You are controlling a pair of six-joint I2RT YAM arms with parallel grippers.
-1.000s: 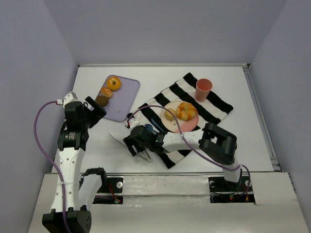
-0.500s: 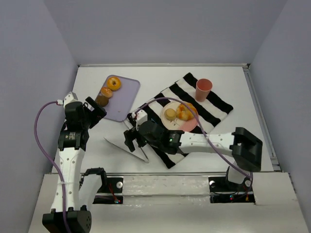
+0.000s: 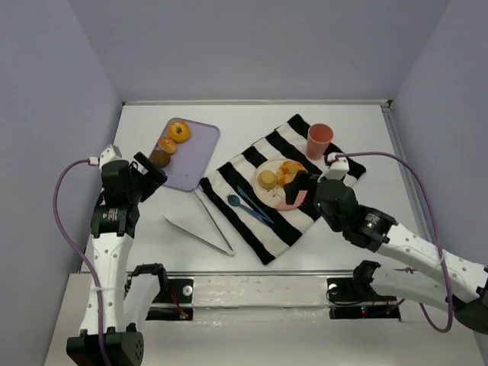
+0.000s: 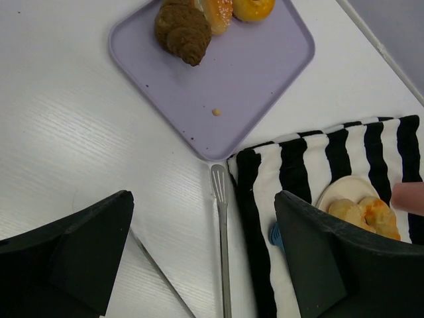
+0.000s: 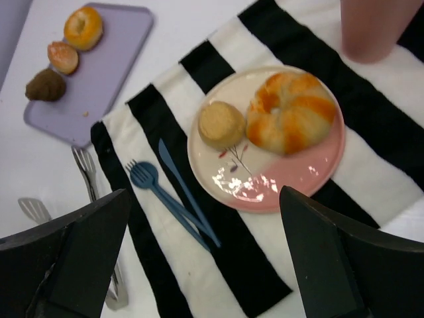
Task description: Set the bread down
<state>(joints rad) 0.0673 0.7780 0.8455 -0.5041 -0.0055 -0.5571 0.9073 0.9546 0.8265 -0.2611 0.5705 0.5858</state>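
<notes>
White table [image 3: 252, 122] carries lavender tray [image 3: 194, 156], striped cloth [image 3: 267, 236], metal tongs [image 3: 225, 245].

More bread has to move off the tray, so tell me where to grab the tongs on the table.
Clamp across both arms of the tongs close to their joined end, where the V is narrow, coming straight down. They lie flat on the table, joined end toward the near edge, tips spread toward the purple tray.

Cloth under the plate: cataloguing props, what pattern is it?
The rectangular cloth mat has black-and-white stripes, clearest in right wrist view.
</notes>
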